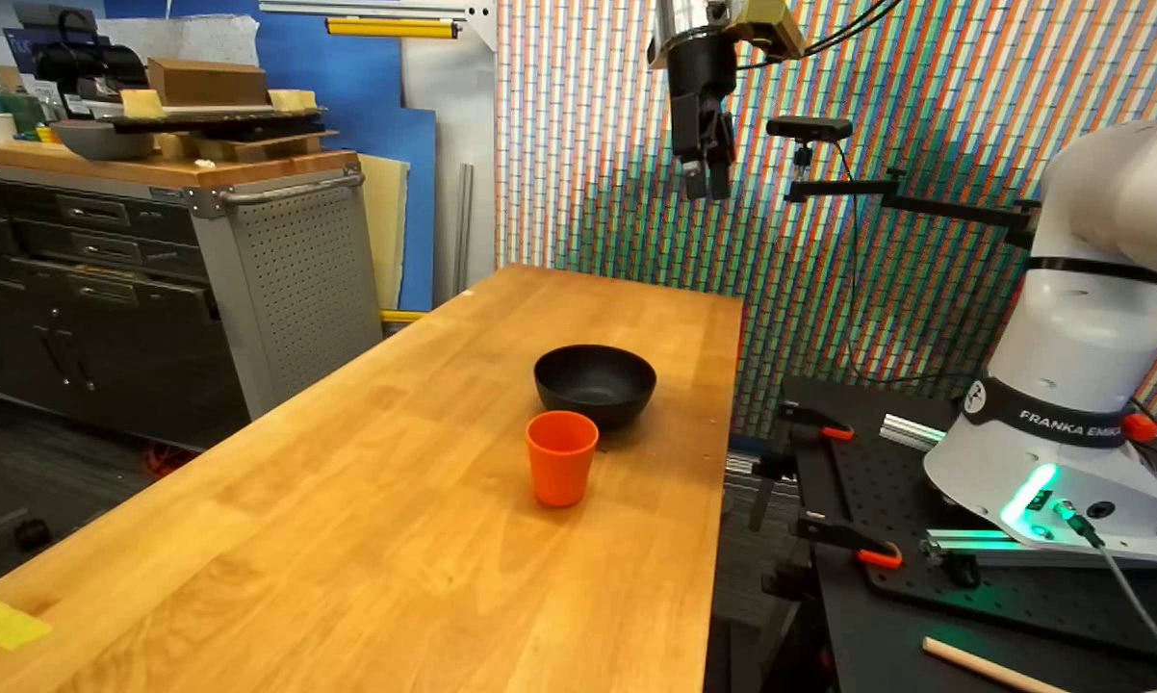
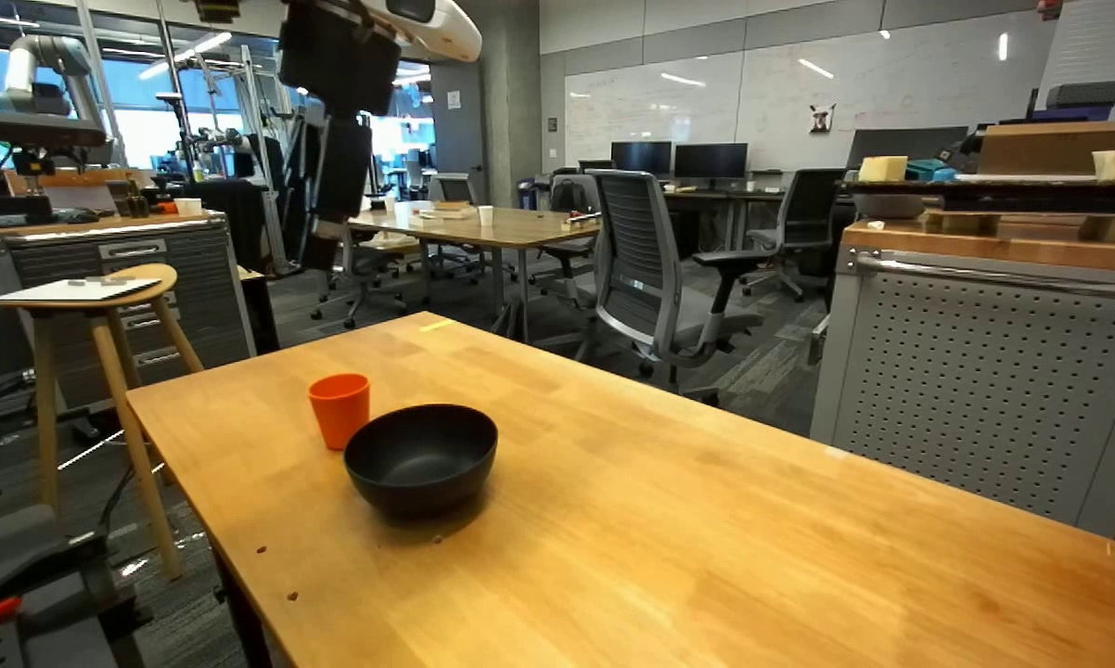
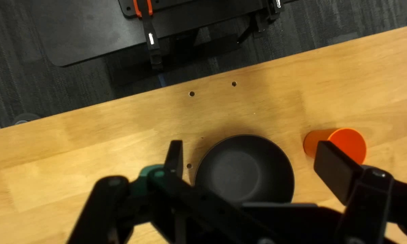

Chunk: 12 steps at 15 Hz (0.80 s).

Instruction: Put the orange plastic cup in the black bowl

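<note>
White "FRANKA EMIKA" arm [image 1: 1060,337] — end effector [image 1: 707,179] wide-jawed, empty — orange cup [image 1: 560,472] beside black bowl [image 1: 595,378]

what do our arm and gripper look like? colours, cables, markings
Panda arm: white, rounded; black band lettered FRANKA EMIKA; green light strip; grey cable plugged in beside it. Robotiq gripper: black cylindrical body, blocky black fingers; thin black cables nearby.
</note>
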{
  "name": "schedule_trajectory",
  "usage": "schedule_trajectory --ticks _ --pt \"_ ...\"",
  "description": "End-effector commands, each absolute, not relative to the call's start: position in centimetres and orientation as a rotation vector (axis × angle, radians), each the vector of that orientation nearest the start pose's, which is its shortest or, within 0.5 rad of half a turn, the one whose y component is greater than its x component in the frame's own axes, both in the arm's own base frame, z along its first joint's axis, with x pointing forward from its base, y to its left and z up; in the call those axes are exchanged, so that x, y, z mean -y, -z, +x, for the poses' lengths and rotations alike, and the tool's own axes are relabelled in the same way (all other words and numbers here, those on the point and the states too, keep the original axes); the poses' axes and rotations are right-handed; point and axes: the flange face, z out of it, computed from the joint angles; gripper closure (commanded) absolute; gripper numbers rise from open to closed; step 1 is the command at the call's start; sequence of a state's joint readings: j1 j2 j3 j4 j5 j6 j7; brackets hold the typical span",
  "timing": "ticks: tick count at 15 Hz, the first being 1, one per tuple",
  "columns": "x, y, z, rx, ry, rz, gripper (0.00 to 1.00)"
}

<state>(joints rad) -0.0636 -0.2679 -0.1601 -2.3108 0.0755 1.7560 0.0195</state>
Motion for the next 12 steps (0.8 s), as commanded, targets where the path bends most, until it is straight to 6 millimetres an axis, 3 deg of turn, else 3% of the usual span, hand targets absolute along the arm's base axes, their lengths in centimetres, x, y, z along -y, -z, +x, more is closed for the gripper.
schedule_trajectory --ticks 1,7,12 --pt "5.4 -39.7 45.3 -0.520 -0.495 -3.049 0.00" --pt "-3.1 -31.8 49.0 -0.565 -0.676 -3.140 0.00" --pt "-7.3 -27.4 51.4 -0.564 -0.730 -3.172 0.00"
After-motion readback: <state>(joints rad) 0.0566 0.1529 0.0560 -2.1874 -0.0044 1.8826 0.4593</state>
